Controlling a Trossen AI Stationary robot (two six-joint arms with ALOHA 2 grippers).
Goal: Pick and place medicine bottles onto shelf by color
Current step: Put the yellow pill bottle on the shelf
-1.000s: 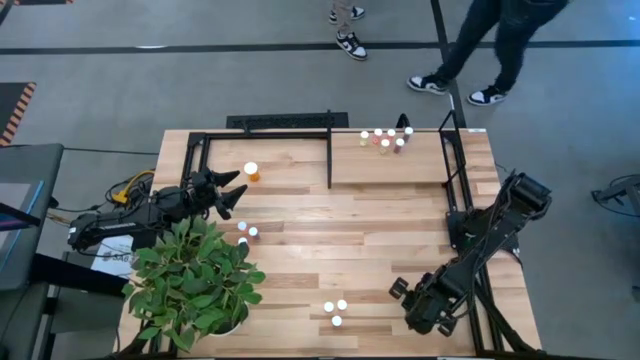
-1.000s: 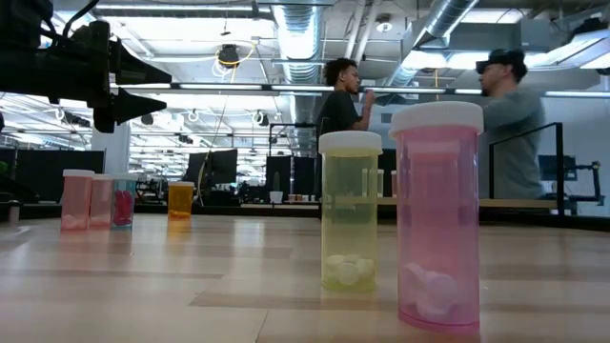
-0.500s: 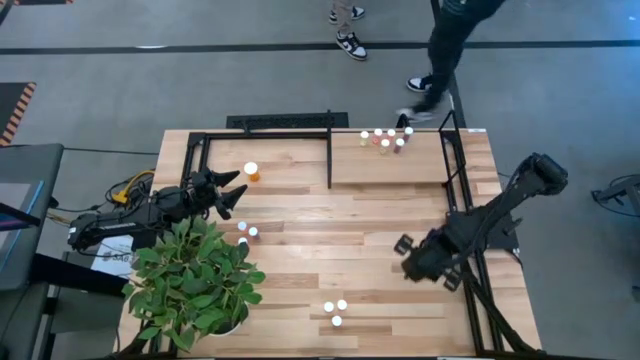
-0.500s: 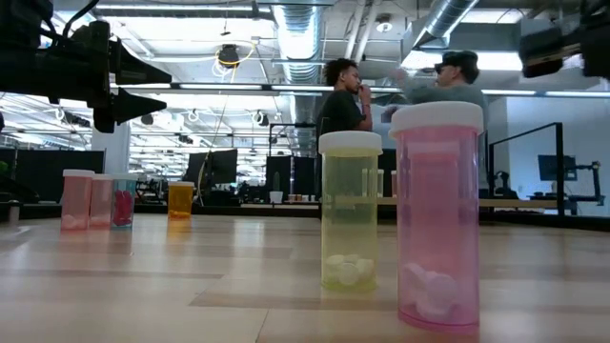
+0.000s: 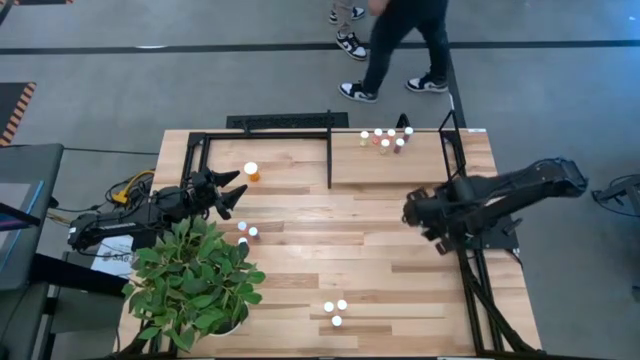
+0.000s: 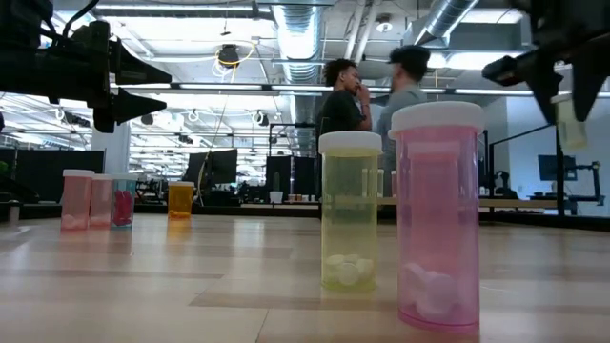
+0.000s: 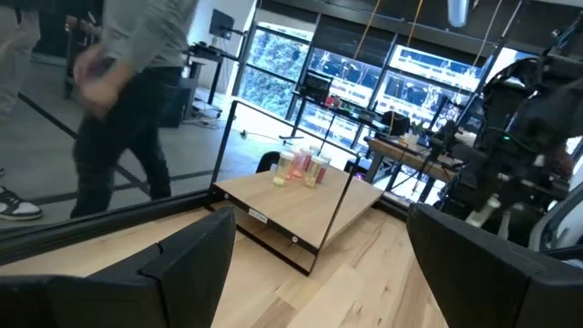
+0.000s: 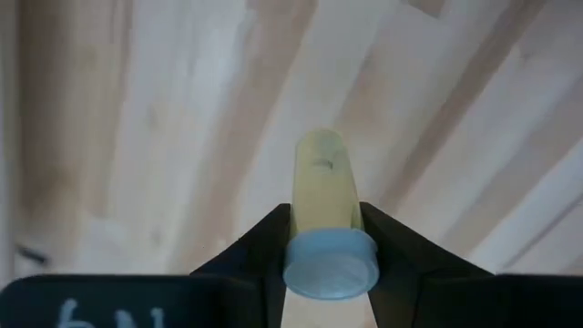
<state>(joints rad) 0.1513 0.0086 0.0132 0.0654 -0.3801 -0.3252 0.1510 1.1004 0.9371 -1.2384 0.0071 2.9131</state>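
In the right wrist and low views: right fingers point(image 8: 323, 239) clamped on yellow-green bottle point(image 8: 325, 202); left fingers point(image 7: 323, 264) spread.

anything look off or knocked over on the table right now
Nothing stands out. No bottle visibly lies on its side or has spilled. The right gripper holds a yellow-green bottle above the tabletop, near the shelf. The left gripper waits open beside the plant.

The table point(image 5: 330, 240) is pale wood in striped planks with a smooth, satin finish. Between the right gripper point(image 8: 330, 239) and its matt black fingers point(image 8: 260, 241) sits a translucent yellowish plastic bottle point(image 8: 324, 196) with a smooth white cap. The shelf point(image 5: 390, 168) beyond has thin black metal bars.
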